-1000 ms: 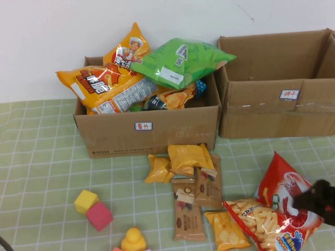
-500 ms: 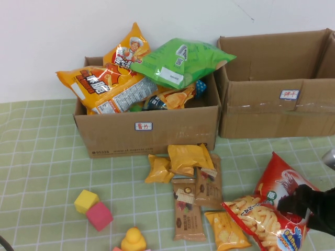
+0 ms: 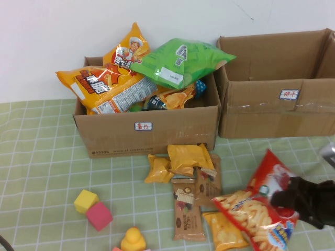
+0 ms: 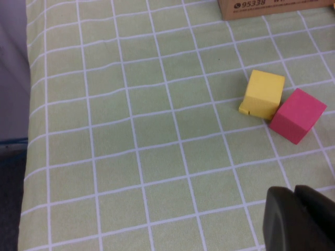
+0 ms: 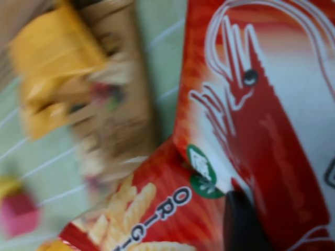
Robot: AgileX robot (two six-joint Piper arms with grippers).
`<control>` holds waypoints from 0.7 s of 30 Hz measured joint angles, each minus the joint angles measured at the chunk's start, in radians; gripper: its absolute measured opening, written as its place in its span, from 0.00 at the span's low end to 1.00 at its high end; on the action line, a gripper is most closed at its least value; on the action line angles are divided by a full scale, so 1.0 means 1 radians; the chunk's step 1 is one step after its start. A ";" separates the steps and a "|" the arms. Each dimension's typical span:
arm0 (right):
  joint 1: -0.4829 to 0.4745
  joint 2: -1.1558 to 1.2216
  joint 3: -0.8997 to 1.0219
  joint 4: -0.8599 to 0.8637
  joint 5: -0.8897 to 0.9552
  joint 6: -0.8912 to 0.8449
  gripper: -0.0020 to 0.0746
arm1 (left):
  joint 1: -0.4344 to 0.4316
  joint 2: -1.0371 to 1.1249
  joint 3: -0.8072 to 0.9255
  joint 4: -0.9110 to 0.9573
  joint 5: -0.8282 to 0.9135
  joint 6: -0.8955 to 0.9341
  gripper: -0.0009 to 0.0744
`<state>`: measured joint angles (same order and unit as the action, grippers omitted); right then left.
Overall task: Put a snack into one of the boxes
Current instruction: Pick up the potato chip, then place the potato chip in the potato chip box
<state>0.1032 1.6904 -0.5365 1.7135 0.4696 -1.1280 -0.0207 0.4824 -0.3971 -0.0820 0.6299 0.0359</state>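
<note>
Two brown cardboard boxes stand at the back, each with a small white label. The left box (image 3: pixel 157 133) is heaped with snack bags. The right box (image 3: pixel 261 110) shows nothing inside. A red shrimp-chip snack bag (image 3: pixel 251 209) lies at the front right and also fills the right wrist view (image 5: pixel 272 104). My right gripper (image 3: pixel 285 198) is at the bag's right part and shut on it. One dark finger (image 5: pixel 241 219) presses on the bag; the other finger is hidden. My left gripper (image 4: pixel 296 191) is shut and empty above the green checked cloth at the front left.
Small yellow packets (image 3: pixel 183 159), brown bars (image 3: pixel 188 214) and a yellow pack (image 3: pixel 225 232) lie in front of the left box. A yellow cube (image 3: pixel 85 200), a pink cube (image 3: pixel 99 216) and a yellow duck (image 3: pixel 133 240) lie at the front left. Both cubes show in the left wrist view (image 4: pixel 263 94).
My right gripper has moved left onto the red bag. The bag has shifted left and tilted with it. Nothing else has moved.
</note>
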 joint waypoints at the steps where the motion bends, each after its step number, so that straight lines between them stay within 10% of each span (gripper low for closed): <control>1: 0.000 0.005 0.000 0.007 0.046 -0.013 0.43 | 0.000 0.000 0.000 0.000 0.000 0.000 0.01; 11: 0.004 0.019 -0.197 -0.005 0.628 -0.019 0.39 | 0.000 0.000 0.000 -0.004 0.000 0.000 0.01; 21: 0.120 0.035 -0.679 -0.028 0.525 0.010 0.39 | 0.000 0.000 0.000 -0.007 0.006 0.000 0.01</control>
<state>0.2237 1.7258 -1.2158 1.6856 0.9944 -1.1184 -0.0207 0.4824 -0.3971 -0.0894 0.6357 0.0359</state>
